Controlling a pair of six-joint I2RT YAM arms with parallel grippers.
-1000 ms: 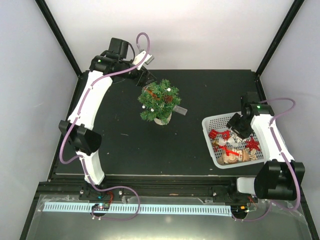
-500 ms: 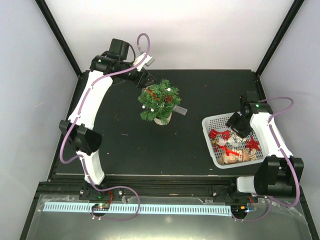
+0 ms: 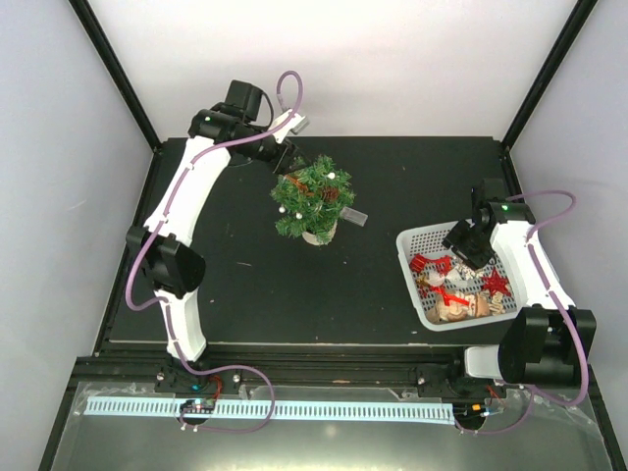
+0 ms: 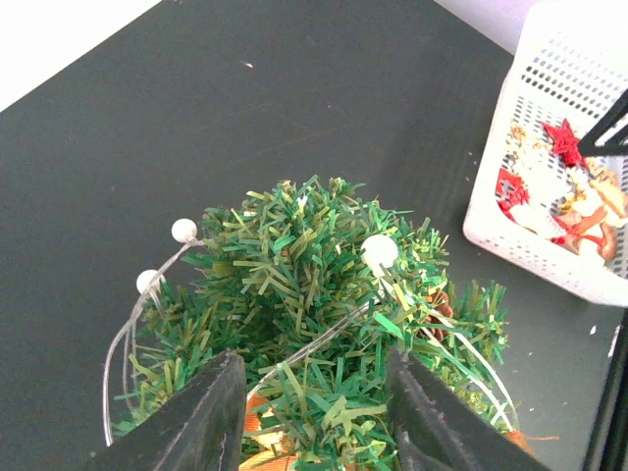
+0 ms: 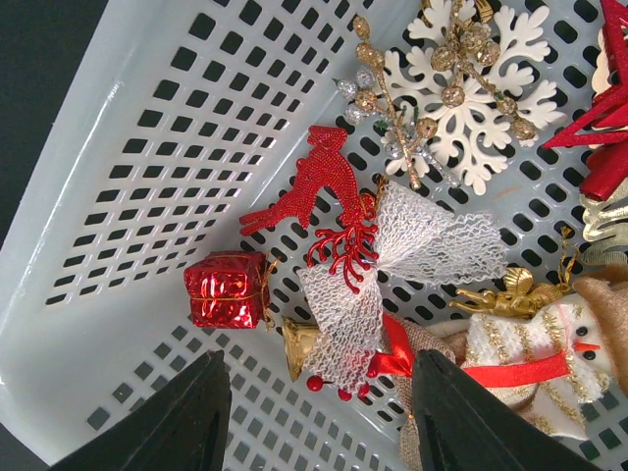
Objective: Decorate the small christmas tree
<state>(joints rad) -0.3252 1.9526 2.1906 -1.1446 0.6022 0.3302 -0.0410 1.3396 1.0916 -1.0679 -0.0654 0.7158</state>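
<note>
Tree side: one small christmas tree (image 3: 312, 201) is counted; three white beads (image 4: 380, 251) are seen from the left wrist. One white basket (image 5: 108, 216) is logged, holding one red gift box (image 5: 227, 288), one red reindeer (image 5: 316, 184), one white snowflake (image 5: 473, 61).

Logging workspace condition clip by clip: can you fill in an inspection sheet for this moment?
Surface: black table, a few pale specks.
Job's things: tree upright in a white pot, bead string on it; basket holds ornaments.
Clutter: small grey piece beside the tree, unidentifiable.
Grippers: left gripper open, at the tree's far-left edge; right gripper open over the basket, holding nothing.
Cables: purple cables along both arms.
Surroundings: white walls, black posts.
</note>
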